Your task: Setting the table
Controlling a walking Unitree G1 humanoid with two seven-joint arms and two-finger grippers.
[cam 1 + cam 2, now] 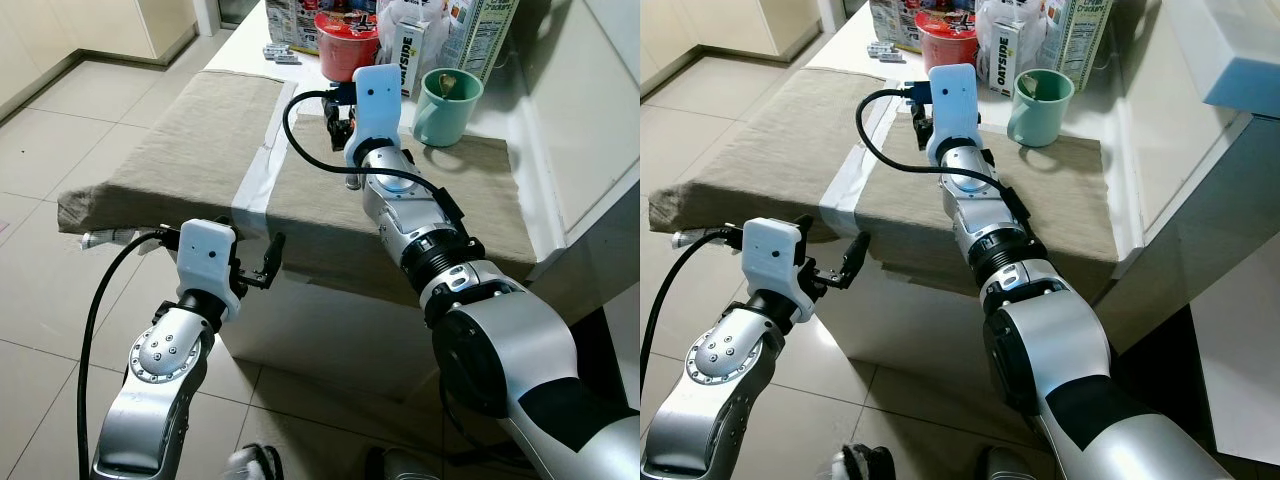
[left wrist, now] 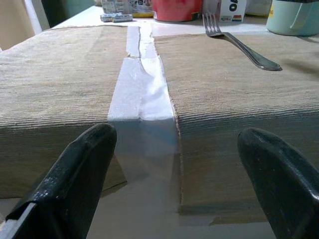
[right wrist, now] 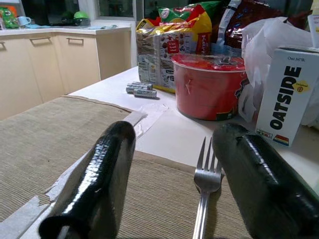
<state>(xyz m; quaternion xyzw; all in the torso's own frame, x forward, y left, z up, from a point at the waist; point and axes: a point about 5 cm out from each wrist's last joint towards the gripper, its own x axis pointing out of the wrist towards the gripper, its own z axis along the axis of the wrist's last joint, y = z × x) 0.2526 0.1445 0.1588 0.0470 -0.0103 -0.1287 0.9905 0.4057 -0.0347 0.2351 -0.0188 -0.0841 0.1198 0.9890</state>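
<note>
Spread right pincer point(image 3: 169, 179) over fork point(image 3: 205, 191), OATSIDE carton point(image 3: 291, 102) beyond; left pincer point(image 2: 179, 184) spread.

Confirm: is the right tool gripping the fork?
No, the right tool is open, its fingers either side of the fork lying flat on the mat.

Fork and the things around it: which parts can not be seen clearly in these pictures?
- Fork: in the eye views mostly hidden under the right gripper; in the right wrist view its handle is cut off by the edge.
- Green mug: partly cut off in the left wrist view.
- Oatside carton: top cut off in the left wrist view.
</note>
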